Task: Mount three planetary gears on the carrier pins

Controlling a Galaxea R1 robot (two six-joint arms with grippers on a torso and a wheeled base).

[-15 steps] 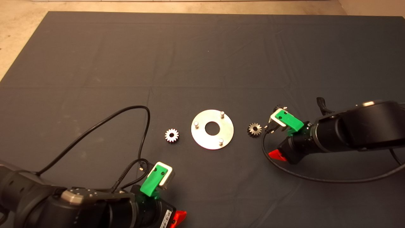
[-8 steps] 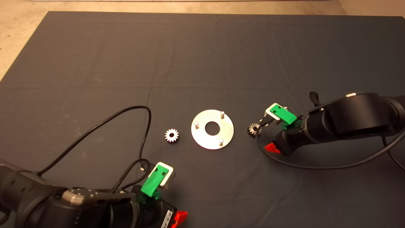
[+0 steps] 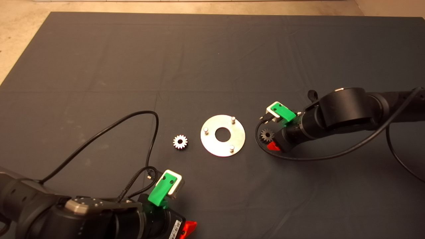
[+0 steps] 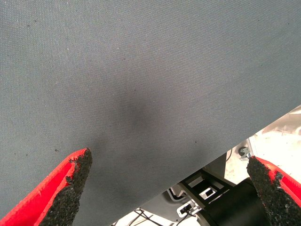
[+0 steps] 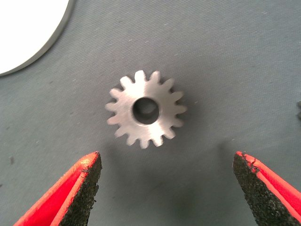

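Note:
The shiny round disc (image 3: 212, 146) lies mid-mat with its three carrier pins (image 3: 233, 118) standing bare. Left of the disc lies a bright silver planetary gear (image 3: 180, 142). Right of the disc a darker gear (image 3: 266, 135) lies flat on the mat. My right gripper (image 3: 274, 137) hovers over it, open. In the right wrist view this gear (image 5: 146, 109) sits just ahead of my right gripper (image 5: 167, 188), between the lines of the two fingers and untouched. My left gripper (image 4: 169, 188) waits open over bare mat at the lower left.
A black cable (image 3: 132, 116) loops over the mat left of the silver gear. The right arm's cable (image 3: 298, 159) curves around near the dark gear. The disc's rim (image 5: 42, 47) shows in the right wrist view. Bare floor (image 3: 20, 20) borders the mat.
My right arm has swung left and slightly away from me, bringing its gripper from right of the dark gear to directly over it. The left arm, the gears and the disc have not moved.

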